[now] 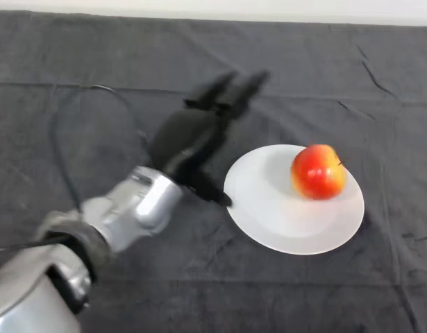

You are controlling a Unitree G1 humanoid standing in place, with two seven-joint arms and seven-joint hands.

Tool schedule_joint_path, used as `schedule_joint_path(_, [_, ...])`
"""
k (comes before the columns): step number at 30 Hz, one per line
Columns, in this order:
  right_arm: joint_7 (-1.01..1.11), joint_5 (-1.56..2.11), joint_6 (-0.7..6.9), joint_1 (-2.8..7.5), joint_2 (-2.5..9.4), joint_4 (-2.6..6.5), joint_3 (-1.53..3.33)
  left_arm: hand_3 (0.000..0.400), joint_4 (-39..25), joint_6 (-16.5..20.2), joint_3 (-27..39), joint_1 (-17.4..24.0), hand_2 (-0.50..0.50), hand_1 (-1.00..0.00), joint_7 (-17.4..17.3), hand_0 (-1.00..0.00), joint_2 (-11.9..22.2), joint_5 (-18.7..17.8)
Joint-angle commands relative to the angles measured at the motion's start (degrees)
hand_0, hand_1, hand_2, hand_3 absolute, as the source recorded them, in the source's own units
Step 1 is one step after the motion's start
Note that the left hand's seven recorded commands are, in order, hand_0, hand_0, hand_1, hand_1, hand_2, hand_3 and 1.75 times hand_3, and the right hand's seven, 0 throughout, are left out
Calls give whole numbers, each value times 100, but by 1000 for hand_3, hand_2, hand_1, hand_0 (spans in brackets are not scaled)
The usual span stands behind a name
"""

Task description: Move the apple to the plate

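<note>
A red and yellow apple [318, 171] lies on its side on the white plate [282, 222], toward its far right side. My left hand [189, 139] hovers over the dark cloth just left of the plate, apart from the apple. Its fingers [230, 89] stretch out straight toward the far side, and the thumb [210, 189] points down near the plate's left rim. The hand is open and holds nothing.
The silver-grey forearm [130, 208] comes in from the lower left. A dark wrinkled cloth [338, 69] covers the whole table, and a pale strip runs along the far edge at the top.
</note>
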Motion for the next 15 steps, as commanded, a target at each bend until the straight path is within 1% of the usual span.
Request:
schedule_joint_path(1, [-37,-108,321,562,774,421,-67,0,-145,-219,284,218,0,0,-110,0,318,-299])
schedule_joint_path(5, [-39,-116,323,564,775,418,-73,0,-133,-617,882,574,0,0,-268,0,613,-931])
schedule_joint_path(8, [-41,-121,324,565,775,415,-76,0,-54,-834,1335,834,0,0,-374,0,731,-1414])
schedule_joint_path(11, [-42,-126,325,565,775,413,-79,0,58,-971,1780,1070,0,0,-489,0,770,-1893])
schedule_joint_path(15, [-44,-132,327,567,775,411,-83,0,206,-1014,2347,1287,0,0,-682,0,782,-2496])
